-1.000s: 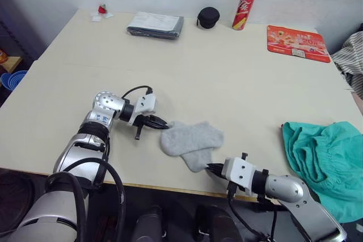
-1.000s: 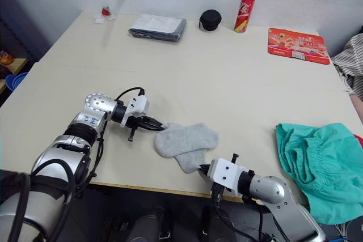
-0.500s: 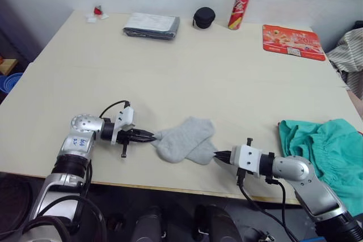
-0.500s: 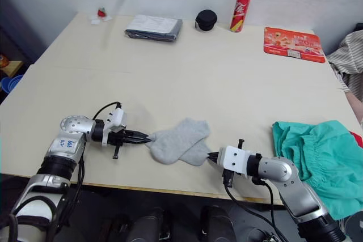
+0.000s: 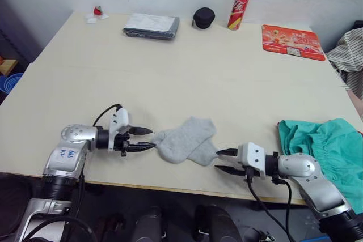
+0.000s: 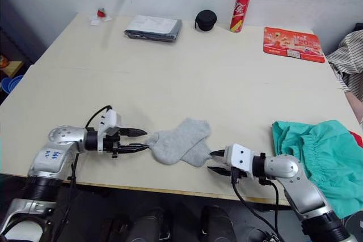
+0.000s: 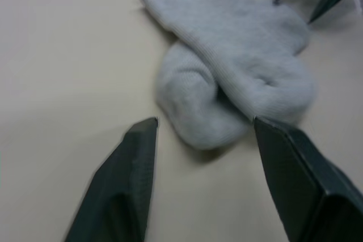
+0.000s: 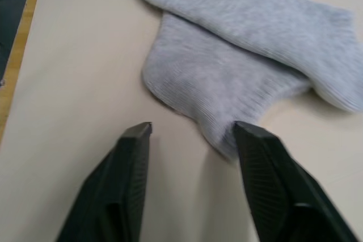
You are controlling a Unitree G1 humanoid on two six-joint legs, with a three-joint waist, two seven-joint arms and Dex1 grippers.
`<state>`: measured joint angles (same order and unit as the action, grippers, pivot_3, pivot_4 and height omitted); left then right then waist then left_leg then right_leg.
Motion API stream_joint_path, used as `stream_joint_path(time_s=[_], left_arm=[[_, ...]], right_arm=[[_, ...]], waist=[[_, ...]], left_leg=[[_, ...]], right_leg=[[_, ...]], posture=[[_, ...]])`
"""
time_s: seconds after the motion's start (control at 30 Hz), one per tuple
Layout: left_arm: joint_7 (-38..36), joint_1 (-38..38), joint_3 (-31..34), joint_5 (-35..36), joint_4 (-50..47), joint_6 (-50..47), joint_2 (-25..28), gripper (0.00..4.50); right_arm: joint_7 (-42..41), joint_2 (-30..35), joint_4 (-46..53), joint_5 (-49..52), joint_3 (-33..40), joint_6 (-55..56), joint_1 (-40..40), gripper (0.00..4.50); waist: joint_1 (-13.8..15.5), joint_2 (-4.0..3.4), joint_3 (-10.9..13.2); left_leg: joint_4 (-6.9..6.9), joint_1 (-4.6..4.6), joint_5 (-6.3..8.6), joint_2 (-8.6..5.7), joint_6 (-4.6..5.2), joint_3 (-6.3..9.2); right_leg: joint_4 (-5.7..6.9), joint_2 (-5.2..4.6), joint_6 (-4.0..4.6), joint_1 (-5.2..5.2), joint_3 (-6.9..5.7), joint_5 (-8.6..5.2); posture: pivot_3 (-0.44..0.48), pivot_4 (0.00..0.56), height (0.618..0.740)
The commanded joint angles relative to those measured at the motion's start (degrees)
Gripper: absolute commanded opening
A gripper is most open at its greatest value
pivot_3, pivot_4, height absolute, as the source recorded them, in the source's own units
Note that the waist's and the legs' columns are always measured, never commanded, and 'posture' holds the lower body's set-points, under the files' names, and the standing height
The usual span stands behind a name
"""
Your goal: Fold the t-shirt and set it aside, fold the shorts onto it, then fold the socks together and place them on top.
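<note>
**Now released: both claws stand open at the ends of the stacked socks**

Compared with half a second ago, when each claw pinched an end of the socks point(image 5: 184, 139), both have let go and backed off slightly. The left claw point(image 5: 144, 139) has its jaws spread with the socks' rounded end just ahead of its tips; the right claw point(image 5: 227, 160) is likewise parted, the other end lying just off its tips. By this reading the pair is laid together, and the likely next step is to fold or lift it. The socks are soft, light-grey ribbed knit, one lying askew over the other in a blunt, lobed outline on the smooth, pale tabletop point(image 5: 198, 72). The shorts point(image 5: 326, 151), crumpled teal fabric with a gathered waistband, lie beyond the right claw's arm, well apart from the socks.
</note>
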<state>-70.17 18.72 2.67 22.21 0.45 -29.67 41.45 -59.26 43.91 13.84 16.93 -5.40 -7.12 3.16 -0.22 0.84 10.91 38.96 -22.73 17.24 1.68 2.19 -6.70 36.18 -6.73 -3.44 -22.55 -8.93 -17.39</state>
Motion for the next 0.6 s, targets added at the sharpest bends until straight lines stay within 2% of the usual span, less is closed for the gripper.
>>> stream_joint_path(time_s=[0.03,0.1,0.13,0.23,0.4,0.5,0.6], left_arm=[[0.64,-4.05,4.46,9.12,-10.95,-19.28,7.53,3.94],[4.36,-4.90,5.02,11.53,-13.63,-28.94,10.00,4.49],[6.72,-4.67,5.39,12.96,-14.62,-34.53,10.17,4.50],[14.24,-3.06,6.77,16.77,-18.55,-46.30,5.77,4.50],[27.16,0.78,6.71,16.78,-23.06,-60.00,-7.29,4.50],[32.70,1.69,7.06,15.92,-22.96,-62.73,-12.64,4.50],[37.68,2.70,6.36,15.21,-22.19,-62.83,-17.08,4.50]], right_arm=[[-0.45,4.07,6.69,16.82,9.14,-18.15,1.92,3.44],[0.43,7.17,7.75,22.35,10.63,-28.78,4.35,4.09],[1.45,8.34,7.34,24.09,10.46,-33.94,6.81,4.47],[7.13,7.18,2.72,26.00,8.20,-46.41,16.69,4.47],[16.23,0.00,-7.07,19.76,1.51,-55.08,28.75,4.47],[21.38,-6.66,-10.97,19.02,2.17,-58.73,32.73,4.47],[22.90,-9.95,-12.91,17.55,1.45,-59.42,34.42,4.47]], waist=[[-0.09,-0.14,0.08],[0.14,-0.35,0.21],[0.14,-0.45,0.27],[0.23,-0.59,0.34],[0.48,-0.58,0.34],[0.38,-0.59,0.33],[0.79,-0.60,0.32]], left_leg=[[-0.01,0.01,0.01,0.01,-0.01,0.00],[-0.04,0.10,0.02,0.03,-0.01,0.05],[-0.07,0.14,0.08,0.03,-0.02,0.06],[-0.10,0.20,0.23,0.02,0.21,0.12],[-0.09,-0.01,0.08,-0.05,-0.09,0.14],[-0.10,-0.06,-0.05,-0.08,-0.12,0.05],[-0.07,-0.05,-0.13,-0.13,-0.08,0.02]], right_leg=[[-0.02,0.00,0.00,0.01,0.01,0.00],[-0.07,-0.01,0.03,0.08,0.02,-0.01],[-0.08,-0.02,0.04,0.11,0.02,-0.02],[-0.06,-0.06,0.08,0.12,0.03,-0.03],[-0.05,-0.03,0.10,0.01,0.01,-0.04],[0.04,0.04,0.09,-0.02,0.03,-0.04],[0.25,0.04,0.08,-0.02,0.05,-0.04]], posture=[[0.000,0.150,0.740],[0.000,0.150,0.740],[0.000,0.150,0.740],[0.000,0.150,0.740],[0.000,0.150,0.740],[0.000,0.150,0.740],[0.000,0.150,0.740]])
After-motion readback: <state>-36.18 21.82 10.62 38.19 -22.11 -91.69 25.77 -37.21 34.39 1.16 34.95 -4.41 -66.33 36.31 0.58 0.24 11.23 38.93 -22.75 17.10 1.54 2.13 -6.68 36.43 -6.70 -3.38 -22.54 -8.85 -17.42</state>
